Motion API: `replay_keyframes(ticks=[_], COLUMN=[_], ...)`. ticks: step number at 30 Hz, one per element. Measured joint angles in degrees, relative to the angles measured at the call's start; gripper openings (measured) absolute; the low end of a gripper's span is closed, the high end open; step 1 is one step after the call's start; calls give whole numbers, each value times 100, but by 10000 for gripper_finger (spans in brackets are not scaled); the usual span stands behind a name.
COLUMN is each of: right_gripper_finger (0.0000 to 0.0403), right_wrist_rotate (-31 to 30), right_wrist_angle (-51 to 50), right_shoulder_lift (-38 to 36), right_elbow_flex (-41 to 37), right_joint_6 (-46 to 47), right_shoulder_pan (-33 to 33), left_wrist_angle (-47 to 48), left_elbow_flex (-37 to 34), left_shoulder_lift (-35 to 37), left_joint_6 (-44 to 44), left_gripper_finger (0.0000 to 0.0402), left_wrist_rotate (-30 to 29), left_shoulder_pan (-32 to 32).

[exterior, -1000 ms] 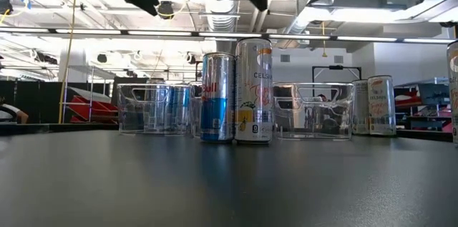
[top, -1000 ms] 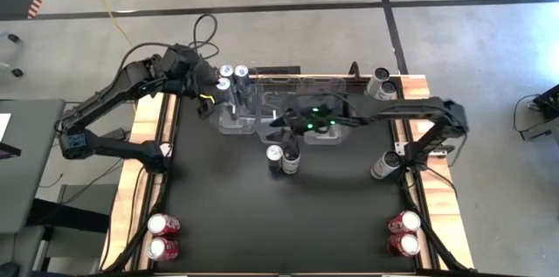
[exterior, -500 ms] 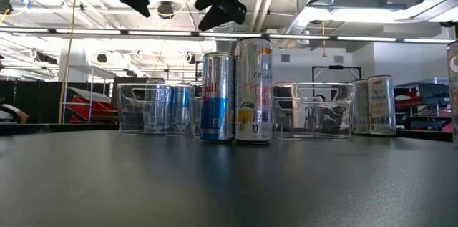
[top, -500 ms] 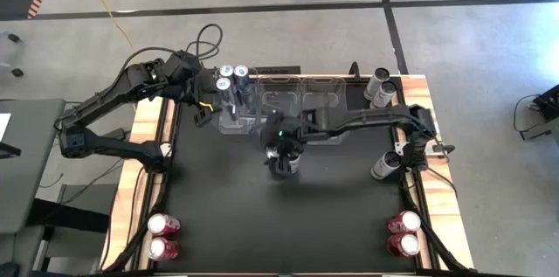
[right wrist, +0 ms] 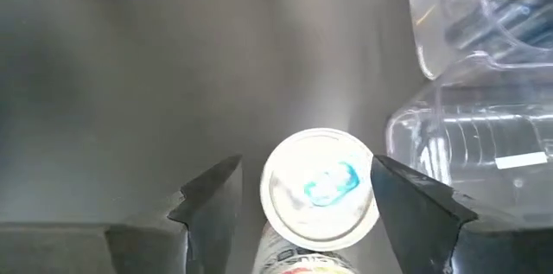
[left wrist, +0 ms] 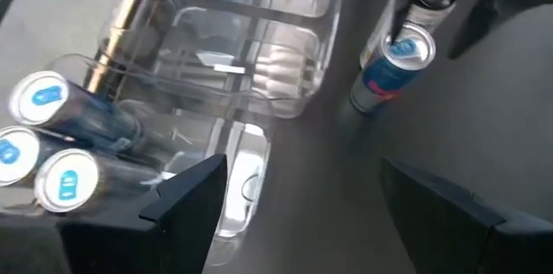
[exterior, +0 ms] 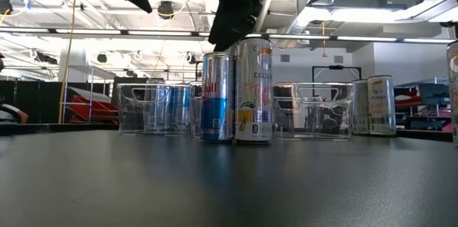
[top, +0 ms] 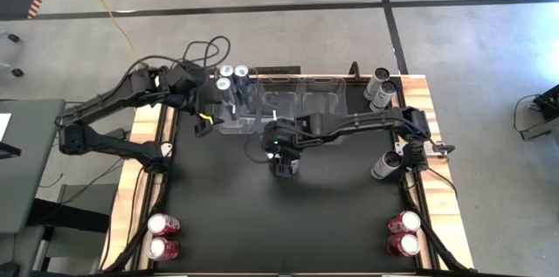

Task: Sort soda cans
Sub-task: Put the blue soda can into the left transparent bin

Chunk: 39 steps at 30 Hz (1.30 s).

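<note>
Right gripper (right wrist: 304,192) hangs over the blue-silver can (exterior: 217,97) at table centre, fingers spread wide either side of its silver top, nothing gripped. Best drop straight down and centred; the white can (exterior: 254,91) crowds it at 3 o'clock. Farther back, at 10 o'clock, left gripper (left wrist: 298,200) waits open by the clear bins (top: 262,102), holding nothing.

The desk (top: 262,216) is matte black with pale wood strips along its two side edges. Both arms are dark; the right arm's wrist shows small green lights. A blue-and-silver can (exterior: 217,97) with red lettering stands beside a taller silver can (exterior: 254,91) printed with orange and yellow. The clear bins (top: 288,102) are colourless; three silver-topped cans (left wrist: 43,140) inside one bear blue marks on their lids. Red cans (top: 162,236) with silver tops stand at both near corners. Silver cans (top: 381,86) sit along the right side. The floor is grey with black lines.
</note>
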<state>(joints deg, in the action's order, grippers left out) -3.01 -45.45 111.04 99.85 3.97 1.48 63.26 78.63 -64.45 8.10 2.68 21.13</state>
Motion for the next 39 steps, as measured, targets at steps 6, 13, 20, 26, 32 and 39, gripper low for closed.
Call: replay_keyframes(ticks=[6, 13, 20, 26, 32, 39], right_gripper_finger=[275, 344, 392, 394, 388, 386], right_wrist_rotate=[7, 632, 555, 195, 4, 0], right_wrist_angle=[2, -2, 3, -28, 165, 188], right_shoulder_lift=[0, 0, 83, 81, 81, 81], right_elbow_flex=[0, -2, -9, -7, -120, -357], right_joint_6=[-46, 8, 116, 66, -10, 46], right_shoulder_pan=[-11, -151, -201, -161, -34, -24], left_wrist_angle=[-19, -127, -124, -124, -103, -103], left_elbow_flex=[-201, -212, -212, -212, -212, -209], left_shoulder_lift=[0, -2, -2, -2, -4, -4], left_joint_6=[-47, -166, -257, -258, -208, -270], left_gripper_finger=[301, 301, 301, 301, 301, 301], left_wrist_rotate=[0, -4, -13, -20, -20, -20], left_shoulder_pan=[-207, -337, -355, -355, -355, -355])
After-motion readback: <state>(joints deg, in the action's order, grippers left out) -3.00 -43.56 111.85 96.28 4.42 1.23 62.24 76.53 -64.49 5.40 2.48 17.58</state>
